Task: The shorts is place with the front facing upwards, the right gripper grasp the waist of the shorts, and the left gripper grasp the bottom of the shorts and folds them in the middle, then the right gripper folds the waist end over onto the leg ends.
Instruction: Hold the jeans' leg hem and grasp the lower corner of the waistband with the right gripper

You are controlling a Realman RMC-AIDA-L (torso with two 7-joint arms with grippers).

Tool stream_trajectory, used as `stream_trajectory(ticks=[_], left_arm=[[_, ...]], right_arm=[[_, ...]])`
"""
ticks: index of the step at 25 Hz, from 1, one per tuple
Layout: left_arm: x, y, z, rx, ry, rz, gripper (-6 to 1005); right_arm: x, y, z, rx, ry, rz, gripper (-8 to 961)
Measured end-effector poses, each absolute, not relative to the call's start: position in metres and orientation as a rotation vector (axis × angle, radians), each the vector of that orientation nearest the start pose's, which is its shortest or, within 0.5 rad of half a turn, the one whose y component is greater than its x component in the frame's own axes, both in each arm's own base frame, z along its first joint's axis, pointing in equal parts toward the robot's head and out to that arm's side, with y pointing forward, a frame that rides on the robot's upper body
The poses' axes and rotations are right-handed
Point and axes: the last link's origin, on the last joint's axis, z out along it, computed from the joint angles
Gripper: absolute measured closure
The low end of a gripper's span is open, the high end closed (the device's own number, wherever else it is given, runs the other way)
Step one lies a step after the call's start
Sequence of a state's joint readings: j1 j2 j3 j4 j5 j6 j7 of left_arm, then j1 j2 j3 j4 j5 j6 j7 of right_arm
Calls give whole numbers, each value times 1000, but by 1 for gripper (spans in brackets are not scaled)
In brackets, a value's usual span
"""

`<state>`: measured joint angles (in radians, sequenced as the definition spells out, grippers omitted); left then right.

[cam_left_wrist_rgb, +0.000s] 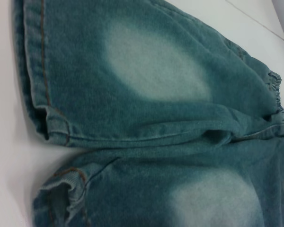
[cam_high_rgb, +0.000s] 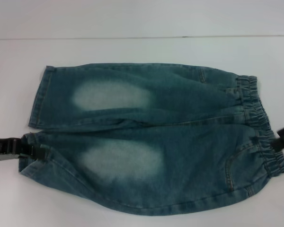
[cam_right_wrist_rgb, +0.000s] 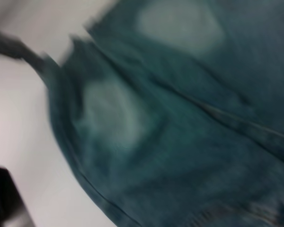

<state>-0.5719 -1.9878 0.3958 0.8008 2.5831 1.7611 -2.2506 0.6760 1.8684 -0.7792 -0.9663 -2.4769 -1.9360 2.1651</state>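
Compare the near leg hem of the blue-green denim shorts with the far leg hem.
The near leg hem is bunched and lifted where the left hand reaches it; the far leg hem lies flat and untouched. The near hem's opening gapes in the left wrist view; the far hem looks closed and straight. Both are stitched denim edges of the blue-green denim shorts, at the robot's left.

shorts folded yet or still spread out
Spread flat: the shorts show both legs side by side, waist on the robot's right, hems left.
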Motion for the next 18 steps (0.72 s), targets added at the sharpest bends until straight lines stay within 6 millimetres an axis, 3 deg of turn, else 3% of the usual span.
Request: stream_trajectory(ticks=[11, 18], left_arm=[[-317, 310, 63, -2354, -1854, -256, 972], [-313, 309, 59, -2379, -1856, -248, 973]], right_arm=[[262, 351, 77, -2723, 1182, -742, 320], [268, 349, 60, -2666, 1144, -918, 320]])
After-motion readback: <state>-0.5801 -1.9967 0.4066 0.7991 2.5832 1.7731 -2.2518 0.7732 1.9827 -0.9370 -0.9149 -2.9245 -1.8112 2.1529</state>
